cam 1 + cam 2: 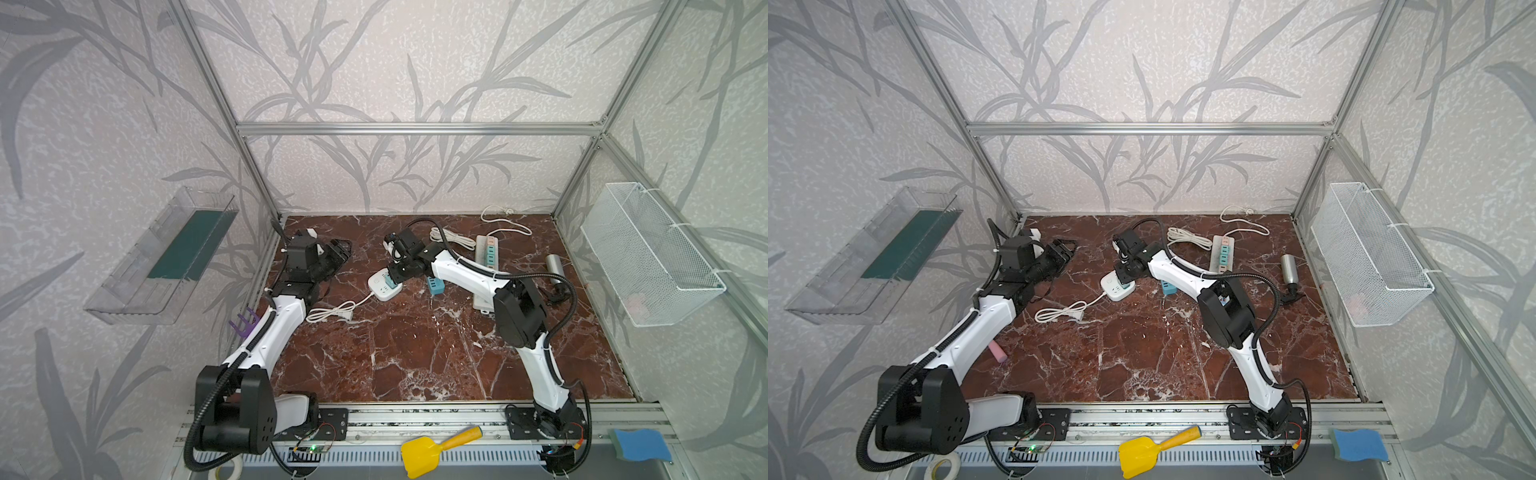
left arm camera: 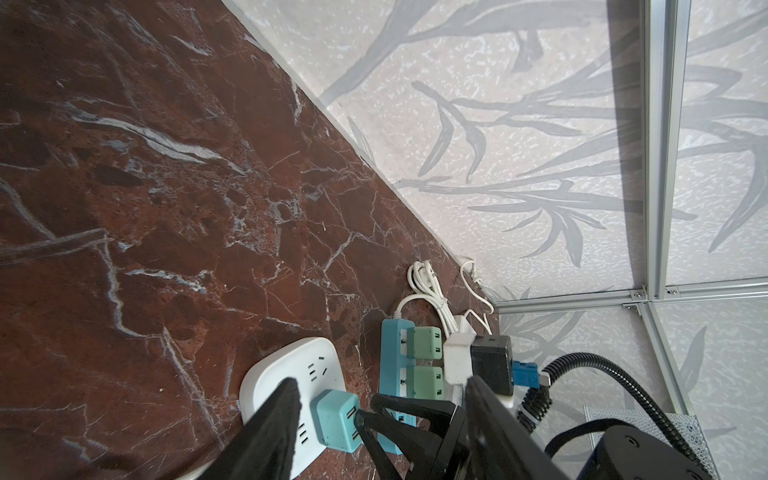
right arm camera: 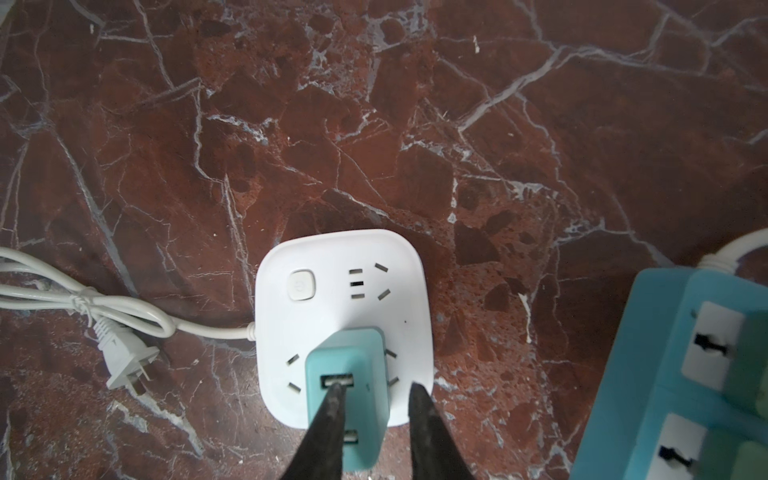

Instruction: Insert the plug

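The teal USB charger plug (image 3: pixel 347 353) stands in a socket of the square white power strip (image 3: pixel 324 257), which lies loose on the desk (image 3: pixel 498 124). The right end effector (image 3: pixel 376 386) has its jaws close together and clamps nothing. One fingertip (image 3: pixel 334 401) sits on the plug's USB face. Pressing off-centre like this could tilt the plug or skid the strip over the smooth marble, since the left end effector (image 2: pixel 380 378), jaws apart and empty, does not brace it. Only the right wrist view shows the fingertip over a port. The left wrist view alone shows the plug's base side-on, though full seating cannot be told.
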Action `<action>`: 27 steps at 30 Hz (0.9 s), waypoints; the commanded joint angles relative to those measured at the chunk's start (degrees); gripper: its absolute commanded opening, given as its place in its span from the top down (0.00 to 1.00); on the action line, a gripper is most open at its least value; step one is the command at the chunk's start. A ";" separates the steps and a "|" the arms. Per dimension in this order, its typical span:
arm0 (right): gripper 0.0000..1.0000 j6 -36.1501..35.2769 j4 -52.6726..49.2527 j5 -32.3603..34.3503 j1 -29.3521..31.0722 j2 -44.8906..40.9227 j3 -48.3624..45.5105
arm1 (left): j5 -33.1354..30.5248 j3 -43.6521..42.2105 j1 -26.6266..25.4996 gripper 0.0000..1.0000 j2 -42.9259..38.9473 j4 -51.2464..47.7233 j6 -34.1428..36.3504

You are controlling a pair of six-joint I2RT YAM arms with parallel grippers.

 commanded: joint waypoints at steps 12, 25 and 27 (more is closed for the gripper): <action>0.54 -0.04 -15.84 0.33 -1.58 -2.40 10.68 | 0.39 -0.32 0.34 0.36 1.73 0.77 1.06; 0.40 1.11 6.00 3.47 -11.05 -38.72 -30.99 | 0.28 2.67 -0.52 0.36 -0.50 -2.63 8.67; 0.35 -0.65 10.34 5.73 -11.76 -45.49 -38.52 | 0.12 4.08 -1.99 0.34 -1.52 -4.13 12.86</action>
